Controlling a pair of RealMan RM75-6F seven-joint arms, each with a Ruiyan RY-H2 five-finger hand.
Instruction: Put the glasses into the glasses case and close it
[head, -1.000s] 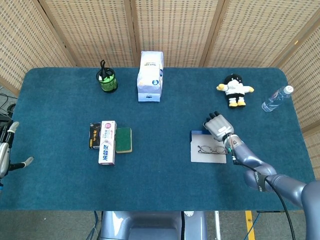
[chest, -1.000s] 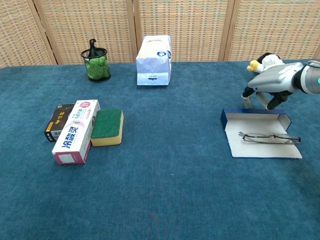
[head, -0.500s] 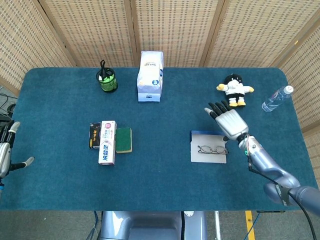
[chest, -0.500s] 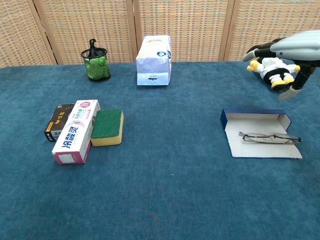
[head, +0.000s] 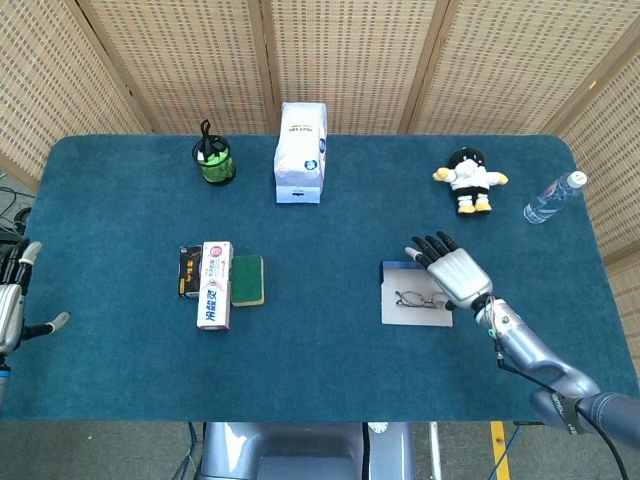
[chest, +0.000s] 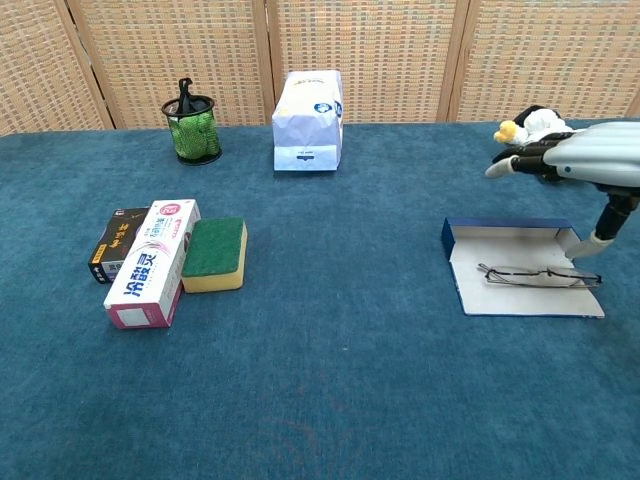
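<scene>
The right robot hand is hovering released, fingers spread, grasping nothing; the glasses are lying just below it inside the open glasses case. Descending carelessly risks knocking them out.

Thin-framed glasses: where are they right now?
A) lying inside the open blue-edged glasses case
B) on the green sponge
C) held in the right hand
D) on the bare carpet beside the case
A: the thin-framed glasses lie flat on the white inside of the open blue-edged glasses case, and the right hand is spread above them with nothing in it.
</scene>
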